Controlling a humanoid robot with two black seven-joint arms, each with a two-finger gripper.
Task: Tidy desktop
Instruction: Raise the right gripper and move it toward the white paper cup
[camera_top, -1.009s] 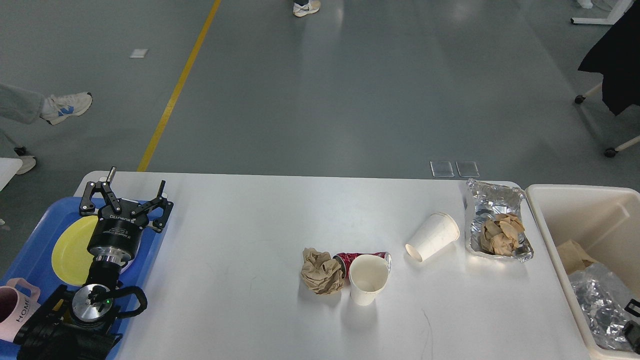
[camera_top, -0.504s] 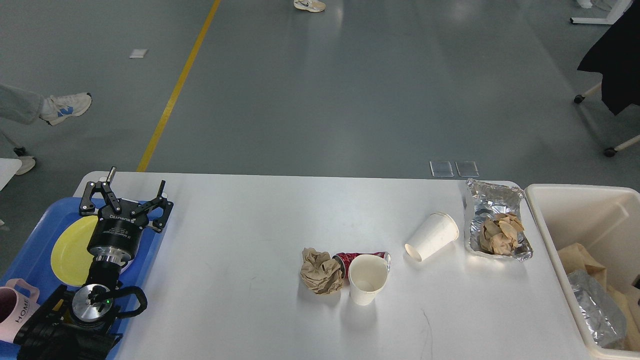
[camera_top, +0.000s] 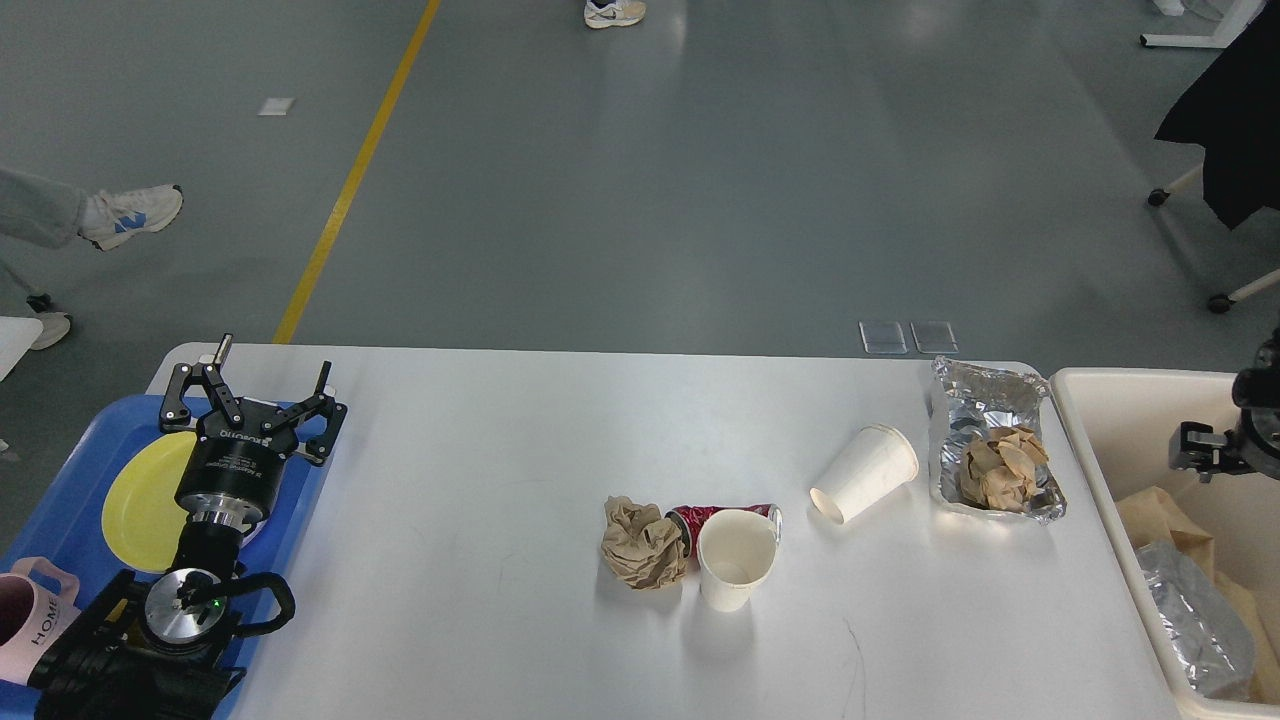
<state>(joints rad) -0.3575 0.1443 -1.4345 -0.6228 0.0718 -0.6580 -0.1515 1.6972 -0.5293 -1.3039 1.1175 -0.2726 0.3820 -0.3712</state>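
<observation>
The white desktop (camera_top: 500, 440) carries a crumpled brown paper ball (camera_top: 643, 543), a crushed red can (camera_top: 712, 515) and an upright white paper cup (camera_top: 737, 560) close together near the middle. A second paper cup (camera_top: 866, 473) lies on its side to the right. A foil tray (camera_top: 985, 400) holding crumpled brown paper stands at the right edge. My left gripper (camera_top: 255, 388) is open and empty above the blue tray's far end. A dark part of my right arm (camera_top: 1225, 445) shows over the cream bin; its fingers cannot be told apart.
A blue tray (camera_top: 305, 490) at the left holds a yellow plate (camera_top: 140, 495) and a pink mug (camera_top: 30, 615). The cream bin (camera_top: 1140, 395) at the right holds crumpled foil (camera_top: 1190, 620) and brown paper (camera_top: 1160, 510). People's feet stand on the floor beyond.
The crumpled foil has dropped and settled in the bin. My right arm has risen from the bin's near corner to above its far part. The left arm has not moved.
</observation>
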